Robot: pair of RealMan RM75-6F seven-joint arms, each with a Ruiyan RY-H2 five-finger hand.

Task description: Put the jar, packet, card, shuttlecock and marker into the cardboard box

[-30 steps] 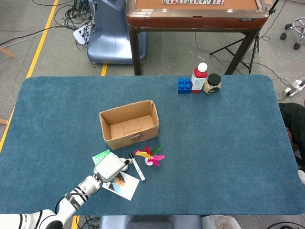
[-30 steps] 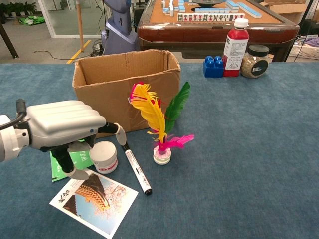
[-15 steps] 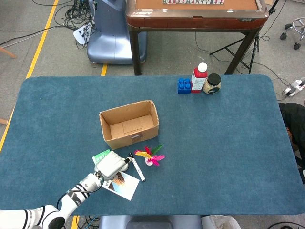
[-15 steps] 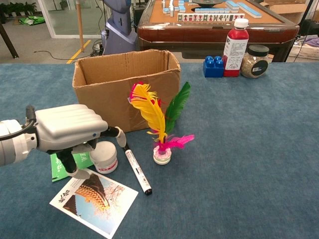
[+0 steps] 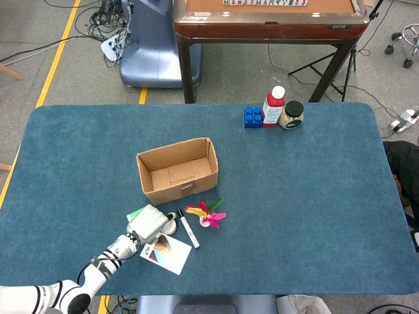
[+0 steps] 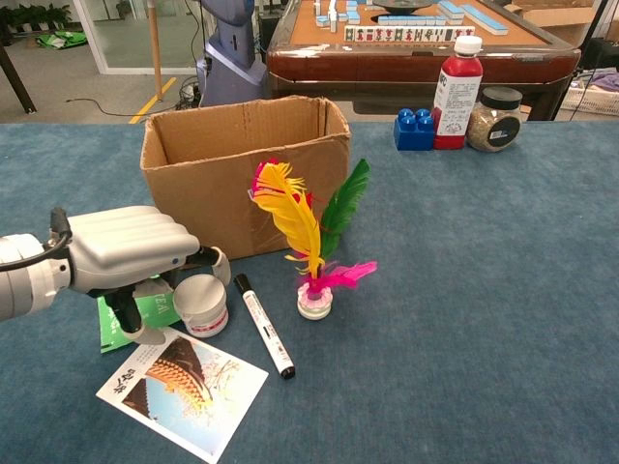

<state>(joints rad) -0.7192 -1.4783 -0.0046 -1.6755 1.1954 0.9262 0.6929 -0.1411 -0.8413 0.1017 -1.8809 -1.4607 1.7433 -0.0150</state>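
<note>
Fingers (image 6: 212,263) of the left hand (image 6: 126,253) curl around the jar (image 6: 201,304) just front-left of the bench's middle without clearly clamping it; a loose hold could knock it into the marker (image 6: 261,324).

left robot hand (image 6: 126,253) | shifted back-left, lower | fingers now curled closer around jar (image 6: 201,304)
</note>
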